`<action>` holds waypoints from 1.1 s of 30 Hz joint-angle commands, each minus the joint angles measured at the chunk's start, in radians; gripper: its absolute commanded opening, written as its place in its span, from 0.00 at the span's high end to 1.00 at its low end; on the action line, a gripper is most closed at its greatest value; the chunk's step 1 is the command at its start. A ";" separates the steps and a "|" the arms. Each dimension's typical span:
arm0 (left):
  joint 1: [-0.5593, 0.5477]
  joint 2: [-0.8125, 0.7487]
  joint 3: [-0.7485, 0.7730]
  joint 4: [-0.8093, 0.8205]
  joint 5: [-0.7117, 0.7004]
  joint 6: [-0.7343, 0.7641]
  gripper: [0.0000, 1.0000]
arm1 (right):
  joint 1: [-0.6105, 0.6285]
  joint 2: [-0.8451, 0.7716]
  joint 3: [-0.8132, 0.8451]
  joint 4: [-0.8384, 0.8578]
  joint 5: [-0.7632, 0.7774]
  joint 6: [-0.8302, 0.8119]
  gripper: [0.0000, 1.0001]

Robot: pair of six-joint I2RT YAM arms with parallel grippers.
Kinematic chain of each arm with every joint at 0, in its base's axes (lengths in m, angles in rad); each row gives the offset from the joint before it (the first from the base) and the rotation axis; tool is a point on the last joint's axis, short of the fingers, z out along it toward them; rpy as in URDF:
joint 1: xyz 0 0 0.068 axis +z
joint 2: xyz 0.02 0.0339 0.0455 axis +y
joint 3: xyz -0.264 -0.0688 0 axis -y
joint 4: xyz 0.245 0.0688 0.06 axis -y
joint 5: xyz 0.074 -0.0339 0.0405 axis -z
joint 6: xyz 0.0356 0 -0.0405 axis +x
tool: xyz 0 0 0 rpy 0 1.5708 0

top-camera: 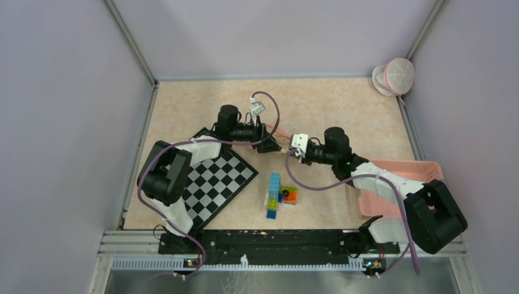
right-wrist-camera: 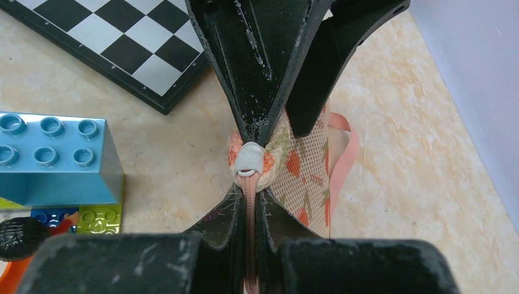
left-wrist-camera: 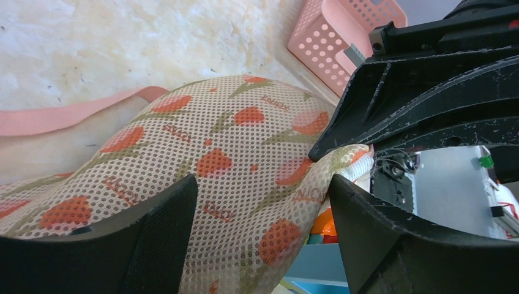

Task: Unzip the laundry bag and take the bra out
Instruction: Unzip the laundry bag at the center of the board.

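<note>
The mesh laundry bag point(left-wrist-camera: 232, 153), cream with orange flowers, hangs between my two grippers at mid-table. My left gripper point(left-wrist-camera: 263, 184) is shut on the bag's body, with one finger on each side of it. My right gripper point(right-wrist-camera: 251, 205) is shut on the pink zipper pull point(right-wrist-camera: 248, 187), just below the white slider point(right-wrist-camera: 250, 160) at the bag's corner point(right-wrist-camera: 306, 165). In the top view the left gripper point(top-camera: 267, 146) and the right gripper point(top-camera: 294, 152) almost touch, and they hide the bag. A pink strap point(left-wrist-camera: 73, 113) trails on the table beside the bag. The bra itself is hidden.
A chessboard point(top-camera: 214, 180) lies to the left. Blue and green toy blocks point(top-camera: 273, 195) with a small orange toy point(top-camera: 289, 195) sit just in front of the grippers. A pink basket point(top-camera: 398, 177) is at the right, under the right arm. A white and pink round item point(top-camera: 395, 76) is at the back right corner.
</note>
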 commanded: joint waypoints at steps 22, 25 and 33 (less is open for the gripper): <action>0.004 -0.033 -0.059 0.009 -0.031 0.005 0.07 | 0.030 -0.009 -0.008 0.171 0.030 0.081 1.00; 0.003 -0.037 -0.065 0.012 -0.023 0.009 0.01 | 0.031 -0.013 -0.009 0.167 0.033 0.078 1.00; 0.004 -0.056 -0.096 0.013 -0.012 0.014 0.01 | 0.031 -0.026 -0.018 0.156 0.036 0.077 1.00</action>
